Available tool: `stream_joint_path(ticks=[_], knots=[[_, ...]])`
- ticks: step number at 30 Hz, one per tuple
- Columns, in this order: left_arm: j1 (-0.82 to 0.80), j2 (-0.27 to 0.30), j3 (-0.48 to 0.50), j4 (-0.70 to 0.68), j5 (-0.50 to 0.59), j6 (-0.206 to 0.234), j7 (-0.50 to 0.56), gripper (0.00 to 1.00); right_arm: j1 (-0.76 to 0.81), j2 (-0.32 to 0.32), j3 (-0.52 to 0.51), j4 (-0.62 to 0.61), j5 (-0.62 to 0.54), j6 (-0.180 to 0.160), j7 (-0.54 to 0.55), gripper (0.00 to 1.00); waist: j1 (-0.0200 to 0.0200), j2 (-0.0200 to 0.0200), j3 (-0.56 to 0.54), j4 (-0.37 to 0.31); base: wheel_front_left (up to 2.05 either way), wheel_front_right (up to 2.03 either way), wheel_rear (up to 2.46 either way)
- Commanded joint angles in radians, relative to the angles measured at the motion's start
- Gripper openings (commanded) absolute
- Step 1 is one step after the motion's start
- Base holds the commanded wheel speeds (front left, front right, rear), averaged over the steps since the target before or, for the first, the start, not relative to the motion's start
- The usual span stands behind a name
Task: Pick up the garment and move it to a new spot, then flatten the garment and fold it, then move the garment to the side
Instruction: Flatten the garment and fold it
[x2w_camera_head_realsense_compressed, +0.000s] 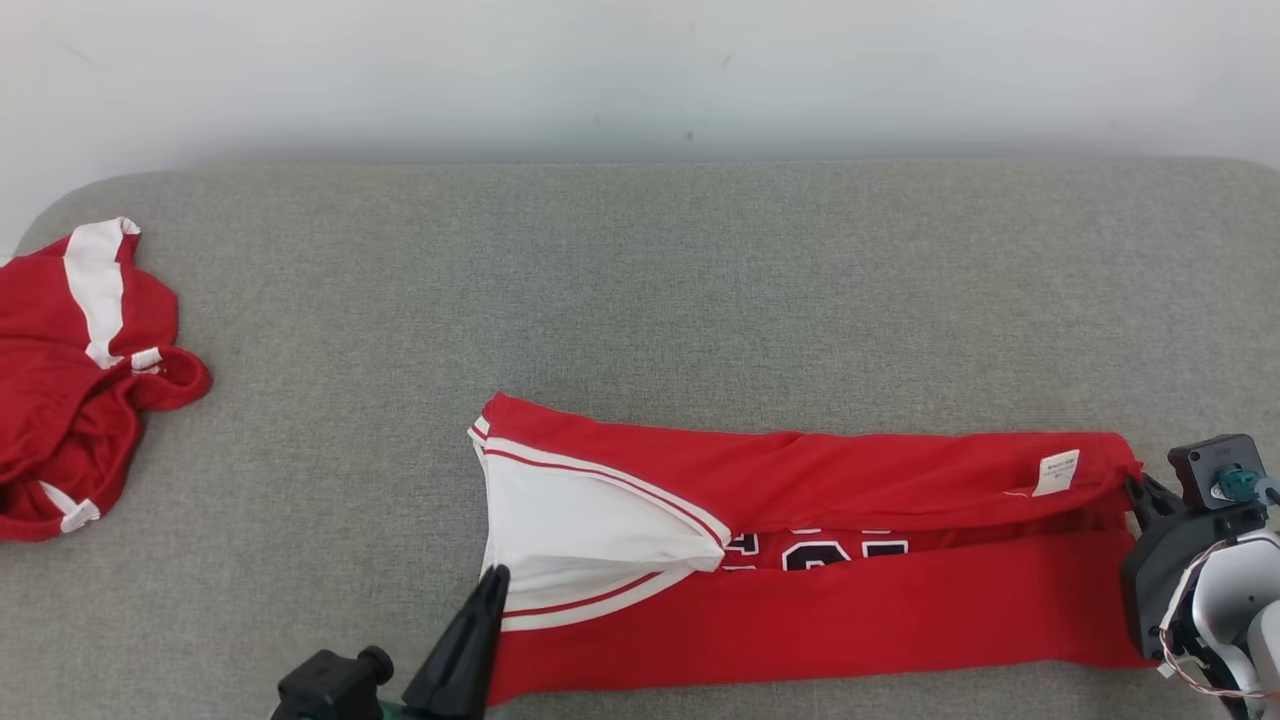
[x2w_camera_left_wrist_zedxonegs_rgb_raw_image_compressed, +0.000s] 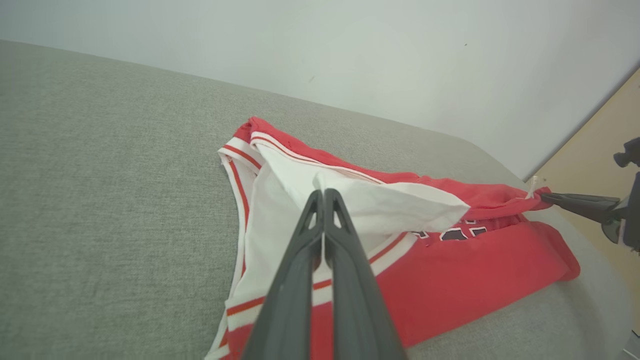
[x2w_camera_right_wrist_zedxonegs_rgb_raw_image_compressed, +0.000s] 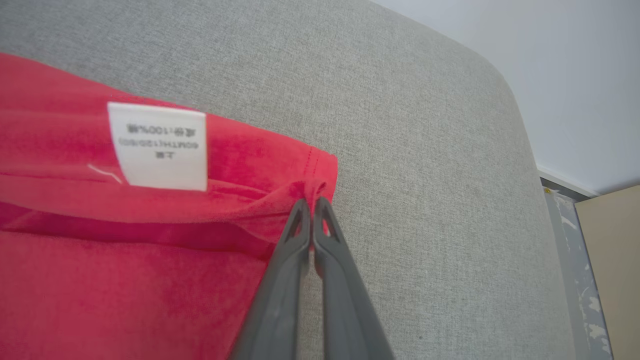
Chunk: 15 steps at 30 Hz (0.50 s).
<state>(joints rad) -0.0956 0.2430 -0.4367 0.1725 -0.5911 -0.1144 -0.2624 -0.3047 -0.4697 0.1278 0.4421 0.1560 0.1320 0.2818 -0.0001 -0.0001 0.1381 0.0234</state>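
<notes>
Red garment (x2w_camera_head_realsense_compressed: 800, 620) with white trim lies near the front edge of the grey surface (x2w_camera_head_realsense_compressed: 640, 300), right of centre. It is stretched out left to right, and the long far edge is folded toward the near one. Black numerals (x2w_camera_head_realsense_compressed: 820, 552) peek out in the gap between the two red layers. White label (x2w_camera_head_realsense_compressed: 1058, 472) sits on the upper layer near the right end.

Left claw (x2w_camera_head_realsense_compressed: 495, 578) is clenched, its tips pinching the edge of the white panel at the garment's left end. Right claw (x2w_camera_head_realsense_compressed: 1133, 484) is clenched too, grasping the bunched red hem corner at the right end, just beside the label.

Second red-and-white garment heap (x2w_camera_head_realsense_compressed: 80, 380) is crumpled at the surface's far left, well apart from the first. A pale wall (x2w_camera_head_realsense_compressed: 640, 70) stands behind.
</notes>
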Motion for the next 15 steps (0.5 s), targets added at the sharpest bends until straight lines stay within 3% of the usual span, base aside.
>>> stream_joint_path(ticks=[1,8,9,10,11,15], knots=[[0.016,-0.006,-0.002,0.003,0.007,-0.002,-0.003,0.0,0.01,-0.002,-0.004,-0.001,-0.011,-0.002,0.0,0.0,0.0001,0.0001,-0.001,0.001,0.0,0.0,0.0],[0.051,-0.031,0.001,0.041,0.016,0.002,-0.003,0.0,0.018,0.002,-0.024,0.013,-0.018,-0.002,0.014,0.0,0.0001,0.0001,-0.003,0.006,0.0,0.0,0.0],[0.054,-0.035,0.0,0.046,0.015,0.0,-0.003,0.0,0.02,0.004,-0.028,0.014,-0.015,-0.002,0.014,0.27,0.0001,0.0001,-0.004,0.007,0.0,0.0,0.0],[0.056,-0.041,0.0,0.05,0.012,-0.002,-0.003,0.0,0.022,0.006,-0.03,0.015,-0.015,-0.002,0.016,0.93,0.0001,0.0001,-0.004,0.007,0.0,0.0,0.0],[0.059,-0.045,-0.001,0.056,0.013,-0.005,-0.003,0.0,0.024,0.009,-0.033,0.016,-0.015,-0.002,0.019,1.0,0.0001,0.0001,-0.005,0.007,0.0,0.0,0.0],[0.068,-0.054,0.007,0.083,0.028,-0.008,-0.003,0.0,0.031,0.029,-0.061,0.017,-0.022,-0.002,0.01,1.0,0.0001,0.0001,-0.012,0.004,0.0,0.0,0.0]])
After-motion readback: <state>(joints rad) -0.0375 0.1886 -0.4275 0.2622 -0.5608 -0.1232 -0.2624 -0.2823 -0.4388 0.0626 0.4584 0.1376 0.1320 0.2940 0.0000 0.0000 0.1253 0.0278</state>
